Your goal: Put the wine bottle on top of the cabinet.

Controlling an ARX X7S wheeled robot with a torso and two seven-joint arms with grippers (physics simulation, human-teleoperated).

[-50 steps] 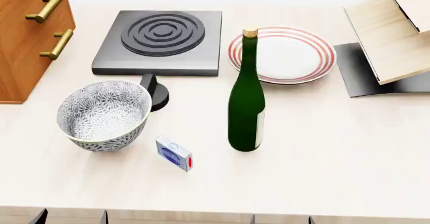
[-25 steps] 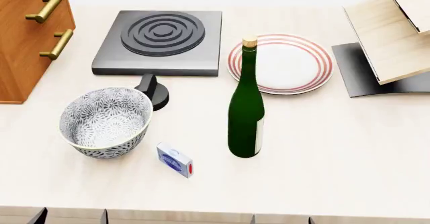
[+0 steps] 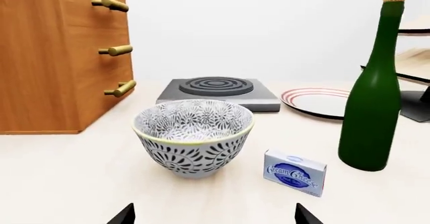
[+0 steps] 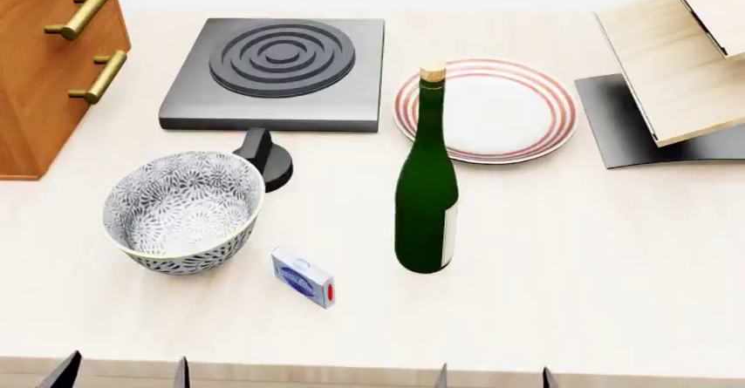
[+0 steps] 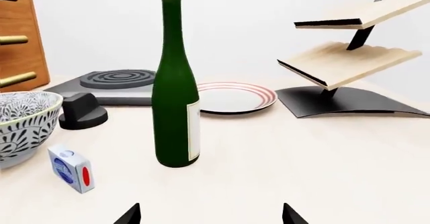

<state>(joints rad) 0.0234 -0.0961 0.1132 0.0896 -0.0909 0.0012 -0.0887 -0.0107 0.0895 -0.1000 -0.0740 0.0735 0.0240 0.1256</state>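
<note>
Left wrist view: the left gripper (image 3: 213, 216) shows only two dark fingertips, set wide apart with nothing between them. Ahead of it a patterned bowl (image 3: 193, 135) stands on the pale surface (image 3: 60, 173), with a small cream cheese box (image 3: 295, 172) just beside it. The wine bottle (image 3: 373, 93) stands upright beyond the box, corked, apart from both. The cabinet (image 3: 57, 53) rises at the far side of the bowl, three brass handles visible on its front. A dark burner plate (image 3: 218, 90) and a red-rimmed plate (image 3: 315, 100) lie further back. Head view: the wine bottle (image 4: 427, 187) stands upright on the surface near the centre, between the bowl (image 4: 181, 209) and the pale slanted rack (image 4: 681, 65), its cork overlapping the plate (image 4: 489, 109). The cabinet (image 4: 47, 57) occupies the far left corner, well apart from the bottle. A black knob (image 4: 265, 157) sits between bowl and burner plate (image 4: 279, 70). Right wrist view: the right gripper (image 5: 209, 215) likewise shows two fingertips spread apart, empty. The wine bottle (image 5: 174, 90) stands directly ahead, pale label facing right.
</note>
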